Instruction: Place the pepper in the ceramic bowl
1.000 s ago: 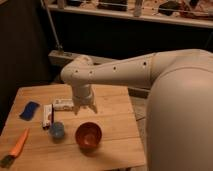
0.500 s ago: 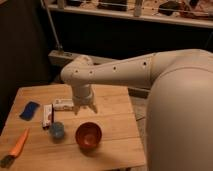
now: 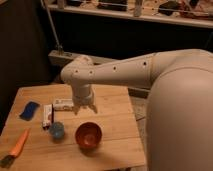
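Note:
The pepper [image 3: 19,144], long, thin and orange with a dark stem end, lies at the front left edge of the wooden table [image 3: 115,130]. The ceramic bowl [image 3: 89,135], red-orange and glossy, stands near the table's front middle. My gripper [image 3: 85,109] hangs from the white arm over the table's middle, just behind the bowl and well to the right of the pepper. It holds nothing that I can see.
A small translucent blue cup [image 3: 56,131] stands left of the bowl. A blue flat object [image 3: 29,110] lies at the left. A white packet [image 3: 62,104] and a slim white bar [image 3: 47,115] lie behind the cup. A railing stands behind the table.

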